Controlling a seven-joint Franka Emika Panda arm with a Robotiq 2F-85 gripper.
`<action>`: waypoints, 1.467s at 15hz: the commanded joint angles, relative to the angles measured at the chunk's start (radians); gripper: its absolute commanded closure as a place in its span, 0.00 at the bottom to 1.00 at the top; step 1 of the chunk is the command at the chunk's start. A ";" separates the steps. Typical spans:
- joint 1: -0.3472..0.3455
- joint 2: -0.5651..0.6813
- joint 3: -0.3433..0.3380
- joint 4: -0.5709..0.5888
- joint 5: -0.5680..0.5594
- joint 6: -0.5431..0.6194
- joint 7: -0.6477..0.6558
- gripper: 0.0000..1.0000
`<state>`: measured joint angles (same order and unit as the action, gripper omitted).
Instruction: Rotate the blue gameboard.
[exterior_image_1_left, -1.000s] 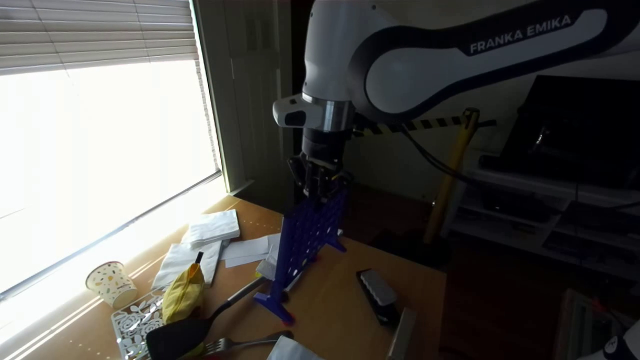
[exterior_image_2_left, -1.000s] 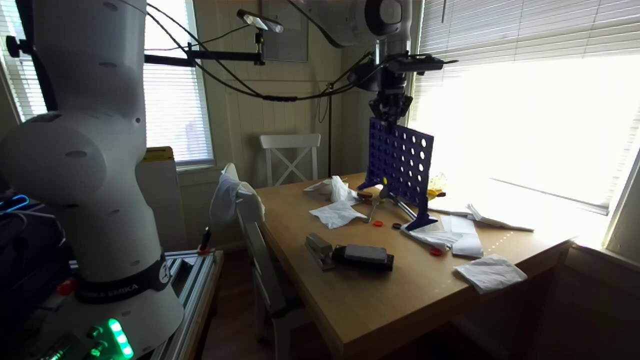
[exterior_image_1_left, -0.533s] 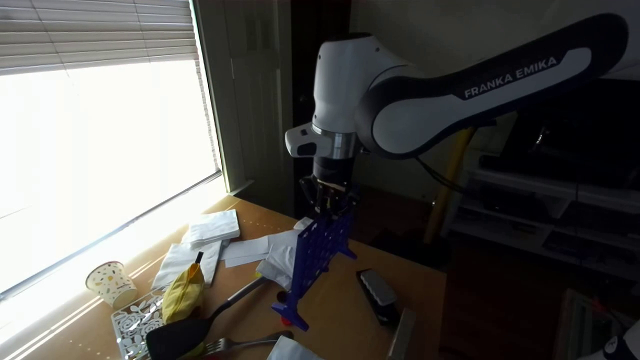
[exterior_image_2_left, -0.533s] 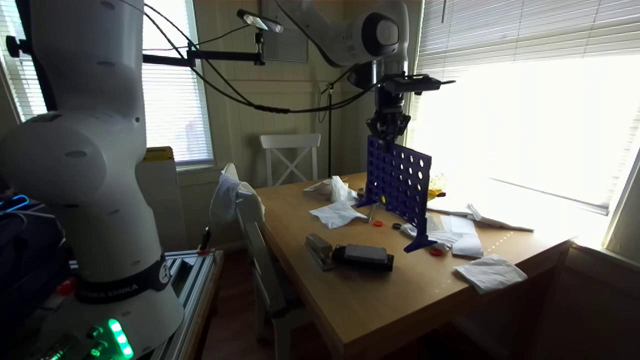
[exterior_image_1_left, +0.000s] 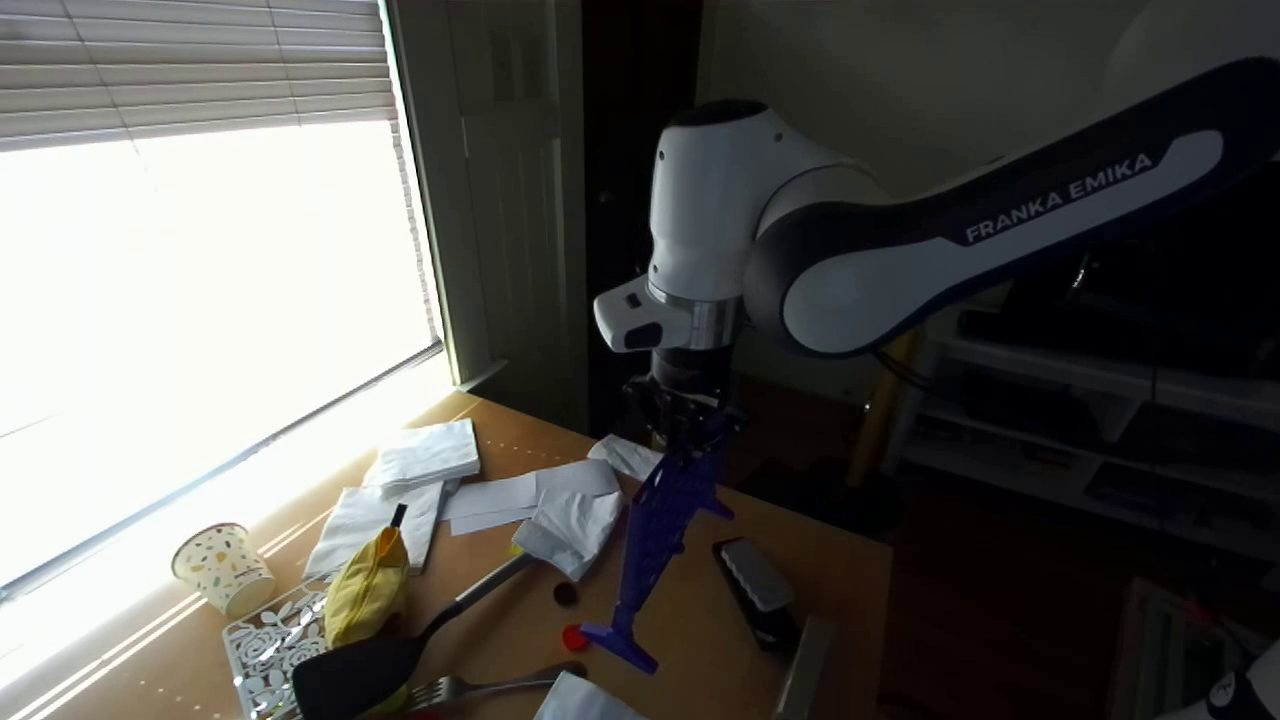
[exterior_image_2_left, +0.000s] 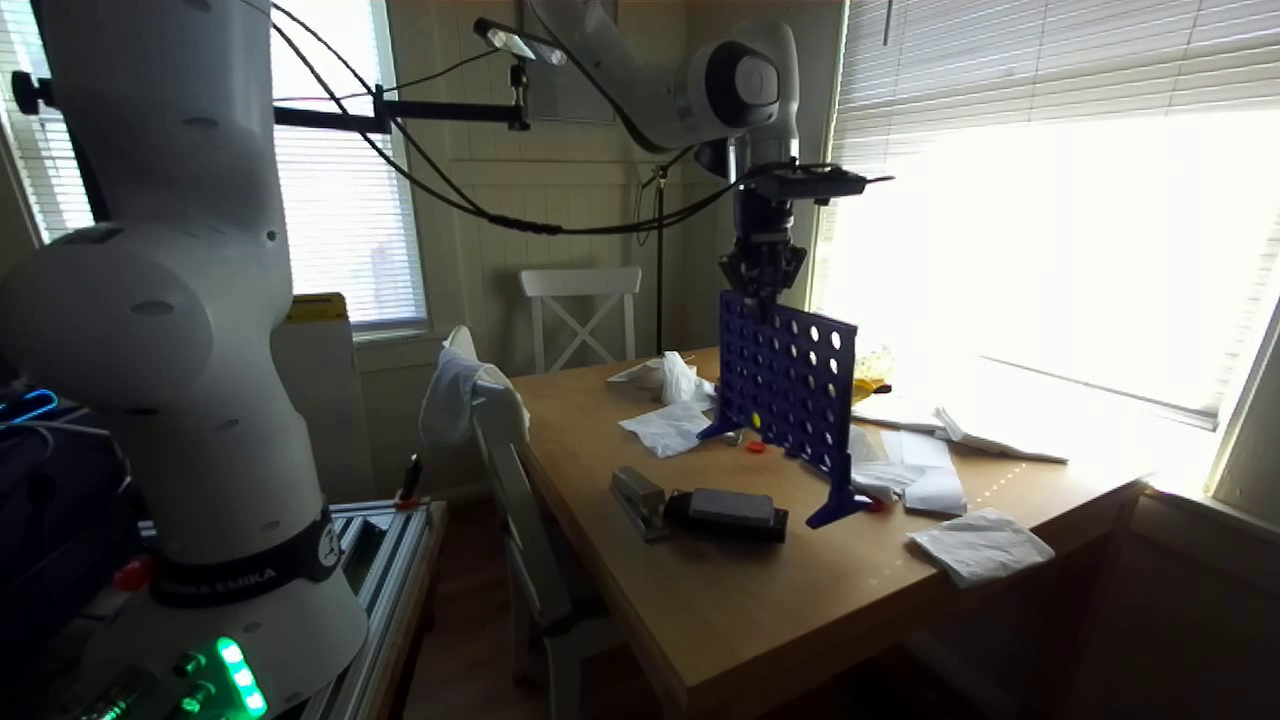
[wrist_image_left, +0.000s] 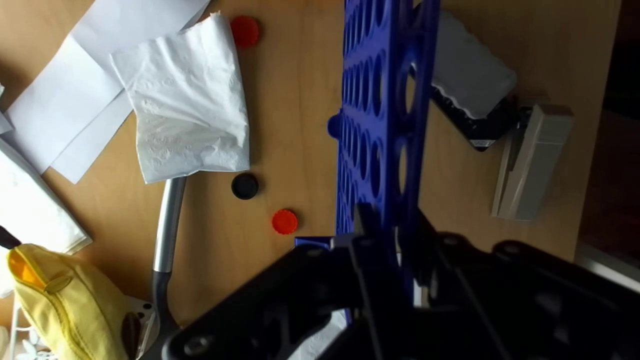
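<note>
Farthest left of the blue gameboard (wrist_image_left: 391, 125) in your wrist view, note the yellow pouch (wrist_image_left: 75, 305). Nearer to the gameboard, locate the spatula (wrist_image_left: 169, 225), its silver handle end tucked under a white napkin (wrist_image_left: 192, 110). Nearer still, left of the gameboard, find a red disc (wrist_image_left: 245, 31), a black disc (wrist_image_left: 245, 186) and a second red disc (wrist_image_left: 284, 221), all flat on the table (wrist_image_left: 295, 100). Your gripper (wrist_image_left: 394, 225) is clamped on the gameboard's top edge, one finger against each side. In both exterior views the gameboard stands upright over the table; you cannot tell whether its feet touch the surface. Just right of the gameboard, see a black-and-grey block (wrist_image_left: 472, 70). Farthest right of the gameboard lies the stapler (wrist_image_left: 532, 162).
</note>
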<state>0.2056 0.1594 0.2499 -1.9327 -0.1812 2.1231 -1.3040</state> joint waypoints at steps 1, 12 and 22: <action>0.000 -0.040 0.000 -0.063 -0.024 0.068 -0.030 0.96; -0.003 -0.019 0.002 -0.091 -0.006 0.134 -0.080 0.96; -0.010 -0.024 0.002 -0.092 0.014 0.144 -0.111 0.44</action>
<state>0.2024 0.1613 0.2490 -2.0136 -0.1874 2.2456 -1.3743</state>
